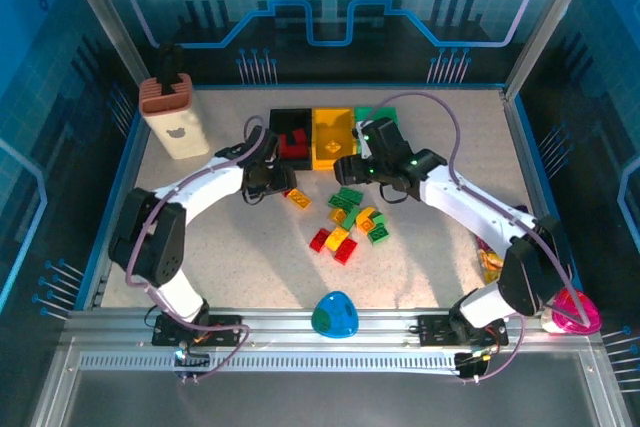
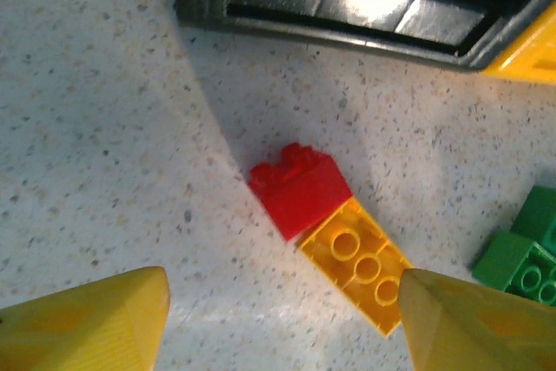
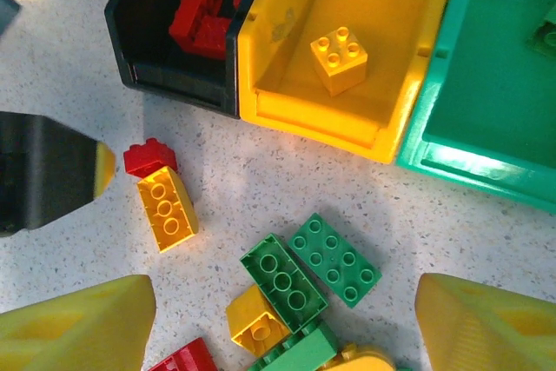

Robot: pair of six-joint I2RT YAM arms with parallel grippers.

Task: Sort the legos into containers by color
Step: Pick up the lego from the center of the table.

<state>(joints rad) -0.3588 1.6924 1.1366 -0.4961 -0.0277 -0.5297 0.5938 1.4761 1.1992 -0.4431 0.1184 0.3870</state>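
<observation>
Three small open rectangular plastic bins stand side by side at the far middle of the speckled white surface (image 1: pixel 230 257). The black bin (image 3: pixel 174 84) is on the left, the yellow bin (image 3: pixel 313 123) in the middle and the green bin (image 3: pixel 469 162) on the right, with their walls touching. Red studded bricks (image 3: pixel 204 15) lie inside the black bin, and one yellow two-by-two brick (image 3: pixel 339 58) sits stud-side up in the yellow bin. Just in front of the black bin, a small red brick (image 2: pixel 300 188) lies on the surface, touching a longer yellow brick (image 2: pixel 356 267). The left end effector (image 2: pixel 278 327) hangs over this pair, released, its yellow fingertips (image 2: pixel 87 319) spread wide with nothing between them. The right end effector (image 3: pixel 278 327) is likewise released and empty. It is poised over the far edge of the loose heap of green, yellow and red bricks (image 1: pixel 350 222), which lies on the surface in front of the yellow and green bins. Two green bricks (image 3: pixel 282 280) lie at that far edge, side by side and touching.
</observation>
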